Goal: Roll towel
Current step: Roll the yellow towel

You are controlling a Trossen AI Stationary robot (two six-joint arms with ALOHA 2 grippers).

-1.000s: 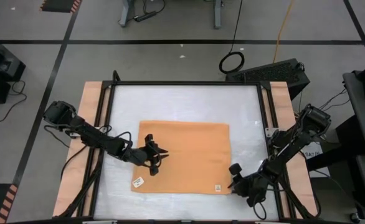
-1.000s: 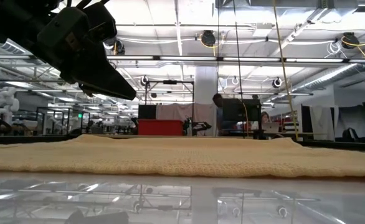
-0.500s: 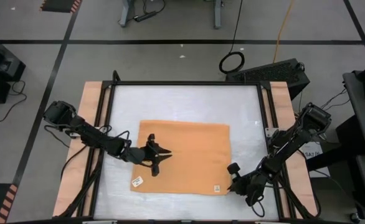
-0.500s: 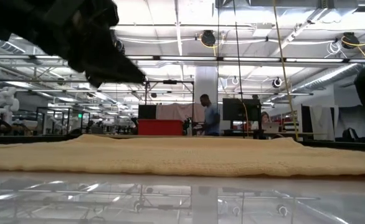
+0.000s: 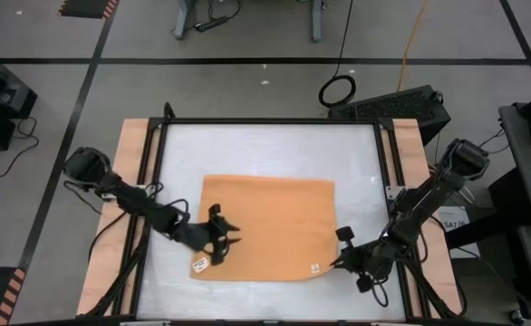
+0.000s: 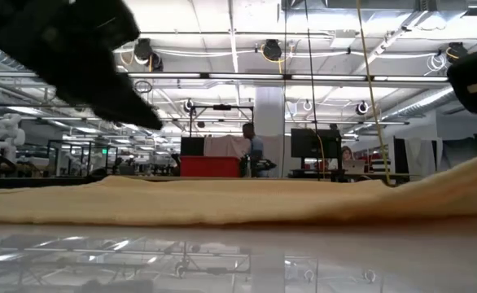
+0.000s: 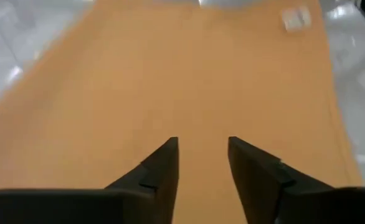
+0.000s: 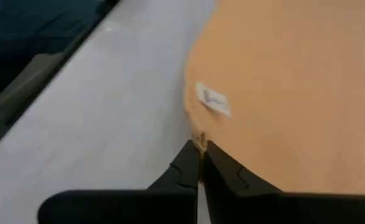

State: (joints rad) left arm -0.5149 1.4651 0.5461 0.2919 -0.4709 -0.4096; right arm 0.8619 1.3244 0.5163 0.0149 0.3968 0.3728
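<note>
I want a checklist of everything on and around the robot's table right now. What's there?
Surface: white tabletop, wooden side strips.
Job's things: orange towel lying flat, unrolled; near right corner lifted.
Clutter: nothing seen.
Grippers: left gripper over the towel's near left part, jaws apart; right gripper shut on the towel's near right corner.
Cables: yellow cable and a black coil on the floor.
Surroundings: workshop hall; a person far behind.

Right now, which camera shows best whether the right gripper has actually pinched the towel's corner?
The right wrist view: the right gripper is shut on the towel corner, with cloth between the fingertips. The high view shows that gripper at the corner, without detail. The low view shows only that edge lifted. The left wrist view shows just flat cloth.
</note>
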